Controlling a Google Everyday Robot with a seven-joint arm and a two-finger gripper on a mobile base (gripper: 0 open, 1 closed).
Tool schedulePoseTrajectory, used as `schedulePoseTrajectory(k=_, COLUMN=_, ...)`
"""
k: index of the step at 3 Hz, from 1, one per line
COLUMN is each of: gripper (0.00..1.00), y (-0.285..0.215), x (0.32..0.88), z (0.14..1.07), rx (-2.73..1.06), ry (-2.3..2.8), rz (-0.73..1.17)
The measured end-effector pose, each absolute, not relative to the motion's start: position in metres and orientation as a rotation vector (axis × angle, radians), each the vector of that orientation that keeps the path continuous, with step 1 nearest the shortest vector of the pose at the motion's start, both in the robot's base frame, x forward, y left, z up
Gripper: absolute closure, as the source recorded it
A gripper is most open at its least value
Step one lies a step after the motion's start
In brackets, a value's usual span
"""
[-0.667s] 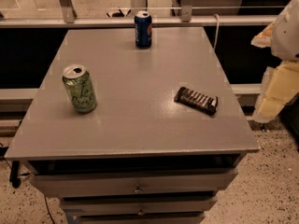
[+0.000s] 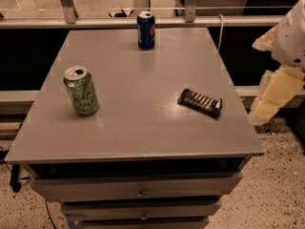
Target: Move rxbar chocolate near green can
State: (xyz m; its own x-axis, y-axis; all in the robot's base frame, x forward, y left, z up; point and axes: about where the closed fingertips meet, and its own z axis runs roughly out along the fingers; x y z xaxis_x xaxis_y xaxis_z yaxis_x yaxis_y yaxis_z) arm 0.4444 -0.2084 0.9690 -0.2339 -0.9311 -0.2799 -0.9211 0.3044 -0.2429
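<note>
The rxbar chocolate [image 2: 200, 102], a flat dark wrapper with pale stripes, lies on the right part of the grey table [image 2: 143, 128]. The green can [image 2: 81, 90] stands upright on the left part, well apart from the bar. My gripper [image 2: 275, 97], a pale cream part under the white arm, hangs at the right edge of the view. It is beyond the table's right side, to the right of the bar, and holds nothing that I can see.
A dark blue can [image 2: 146, 29] stands upright at the far middle of the table. Drawers [image 2: 138, 187] sit below the table's front edge. A rail [image 2: 157, 20] runs behind the table. Speckled floor lies to the right.
</note>
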Motion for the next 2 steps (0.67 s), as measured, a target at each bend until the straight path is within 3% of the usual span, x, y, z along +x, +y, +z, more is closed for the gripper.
schedulePoseTrajectory(k=2, gripper=0.0, y=-0.154, x=0.508, z=0.932, rx=-1.44, ry=2.101, rz=0.219)
